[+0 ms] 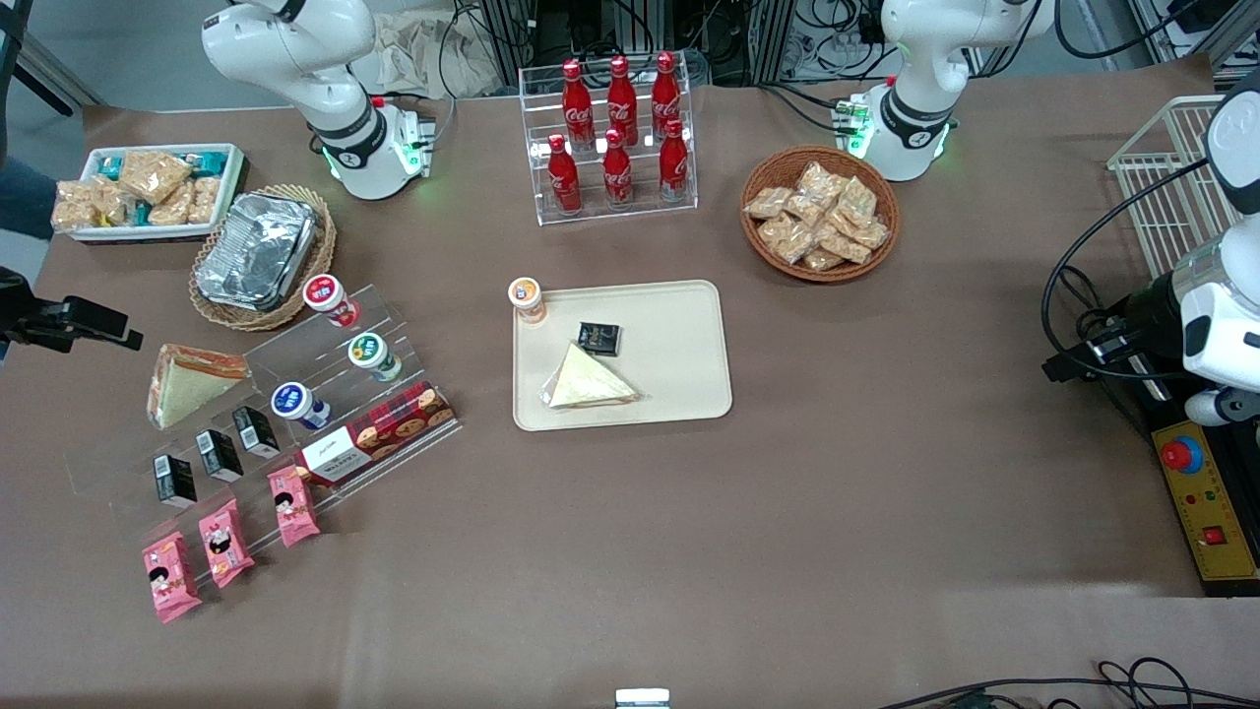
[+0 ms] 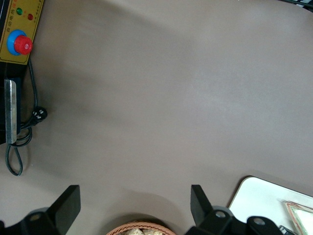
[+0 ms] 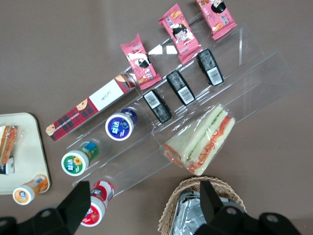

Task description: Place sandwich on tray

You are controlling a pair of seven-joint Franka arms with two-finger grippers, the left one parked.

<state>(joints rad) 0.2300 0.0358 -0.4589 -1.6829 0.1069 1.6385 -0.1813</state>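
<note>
Sandwich (image 1: 589, 379) lying flat on the tray (image 1: 689, 394), beside 1 small black packet (image 1: 598, 338). Gripper (image 3: 142, 203), jaws spread and empty, hovering well apart from the tray, above the clear stepped rack (image 3: 195, 122).

Cola bottles (image 1: 618, 133) stand in a clear rack beside a snack basket (image 1: 820, 214).

sandwich (image 1: 589, 380) lying on tray (image 1: 679, 369), claw (image 1: 84, 325) at working arm's end

Cream sandwich (image 1: 589, 380), beige tray (image 1: 679, 374), black gripper (image 3: 142, 205), red-tartan box (image 1: 379, 433).
</note>
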